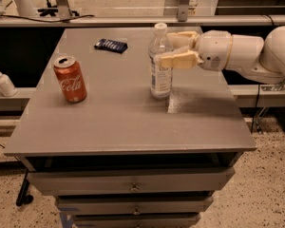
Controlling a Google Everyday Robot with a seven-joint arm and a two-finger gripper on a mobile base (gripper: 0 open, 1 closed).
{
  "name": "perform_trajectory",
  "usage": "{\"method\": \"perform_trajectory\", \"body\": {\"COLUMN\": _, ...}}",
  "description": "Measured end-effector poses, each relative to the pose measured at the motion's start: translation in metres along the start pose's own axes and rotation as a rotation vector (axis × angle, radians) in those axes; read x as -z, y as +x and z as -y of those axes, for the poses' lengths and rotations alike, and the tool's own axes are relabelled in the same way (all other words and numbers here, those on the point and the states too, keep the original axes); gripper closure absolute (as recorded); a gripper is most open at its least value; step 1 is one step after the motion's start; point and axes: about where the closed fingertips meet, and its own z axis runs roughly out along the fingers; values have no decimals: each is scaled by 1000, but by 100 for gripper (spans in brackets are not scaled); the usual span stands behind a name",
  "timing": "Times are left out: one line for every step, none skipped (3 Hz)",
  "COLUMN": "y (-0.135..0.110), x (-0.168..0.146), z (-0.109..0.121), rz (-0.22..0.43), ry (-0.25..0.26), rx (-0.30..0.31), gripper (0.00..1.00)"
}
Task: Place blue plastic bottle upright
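Grey tabletop (123, 113), blue plastic bottle (160, 77) upright on its base, gripper (164, 47) opening around its shoulder, releasing it.

"coca-cola" on red can (70, 80); gripper (164, 49) around bottle (160, 79)

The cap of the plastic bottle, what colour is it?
White, as the camera view shows. The hand is releasing the blue plastic bottle below the cap.

Upright red Coca-Cola can (70, 79) left on grey table (123, 127), dark packet (111, 45) farther back.
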Motion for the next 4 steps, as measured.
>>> {"method": "perform_trajectory", "body": {"y": 2, "x": 0, "z": 0, "rz": -13, "ry": -3, "rx": -1, "gripper": 36}}
{"method": "perform_trajectory", "body": {"y": 3, "x": 2, "z": 0, "rz": -24, "ry": -1, "rx": -2, "gripper": 11}}
{"method": "perform_trajectory", "body": {"y": 4, "x": 4, "z": 0, "rz": -32, "ry": 2, "rx": -1, "gripper": 0}}
{"method": "perform_trajectory", "body": {"y": 5, "x": 6, "z": 0, "rz": -38, "ry": 5, "rx": 0, "gripper": 0}}
